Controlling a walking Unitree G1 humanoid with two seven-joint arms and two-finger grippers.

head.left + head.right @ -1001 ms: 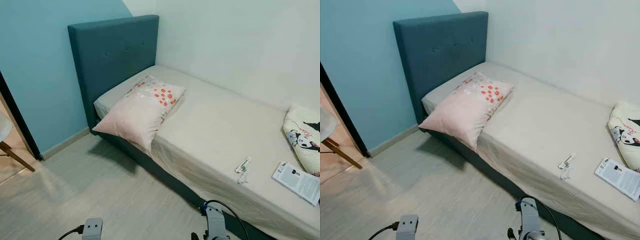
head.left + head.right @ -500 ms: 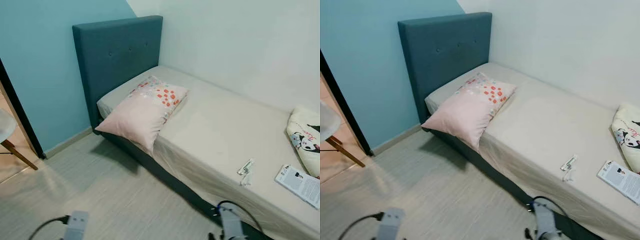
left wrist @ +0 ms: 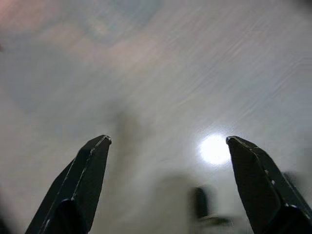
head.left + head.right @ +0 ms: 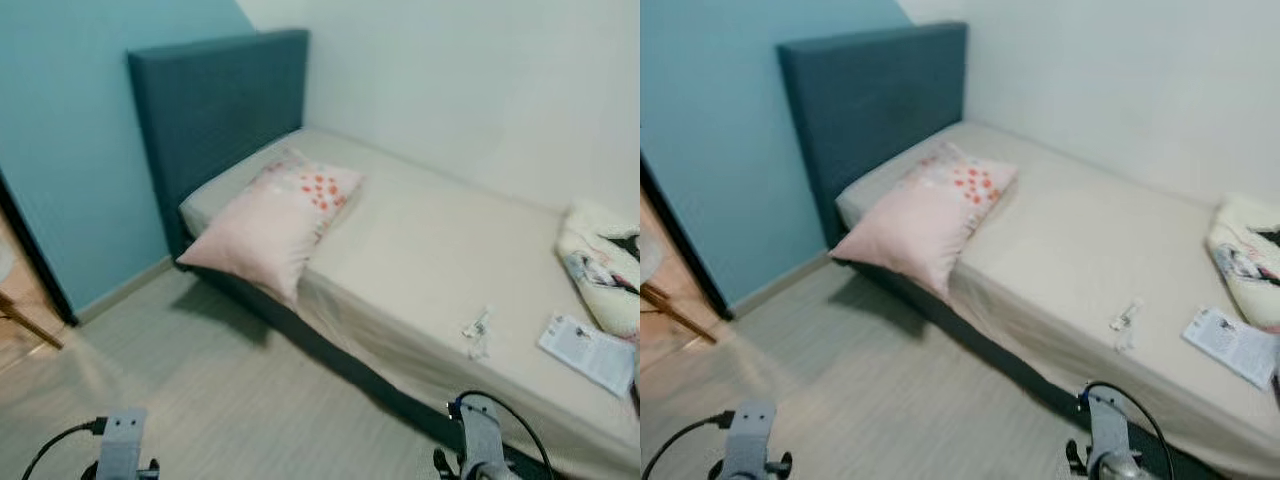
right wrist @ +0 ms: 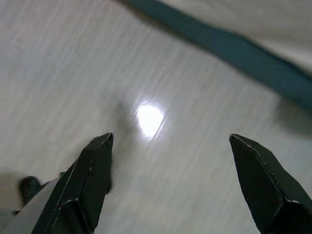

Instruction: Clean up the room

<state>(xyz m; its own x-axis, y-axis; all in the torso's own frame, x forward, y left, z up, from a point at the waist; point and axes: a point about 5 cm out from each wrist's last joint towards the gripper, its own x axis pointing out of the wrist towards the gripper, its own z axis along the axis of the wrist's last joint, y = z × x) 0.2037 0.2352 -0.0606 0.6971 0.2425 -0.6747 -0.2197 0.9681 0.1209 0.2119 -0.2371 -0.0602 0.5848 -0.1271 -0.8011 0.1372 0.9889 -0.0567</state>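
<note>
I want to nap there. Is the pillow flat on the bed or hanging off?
Hanging off. The pillow lies slanted on the bed, with one corner poking past the edge over the floor.

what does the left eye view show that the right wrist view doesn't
The left eye view takes in the room: a pink pillow by the headboard, a small wrapper, a booklet and a folded blanket on the bed, plus the blue wall.

The right wrist view looks along the right tool, its fingers spread wide above a bright glare spot.

Both share the pale floor and the bed's dark base.
</note>
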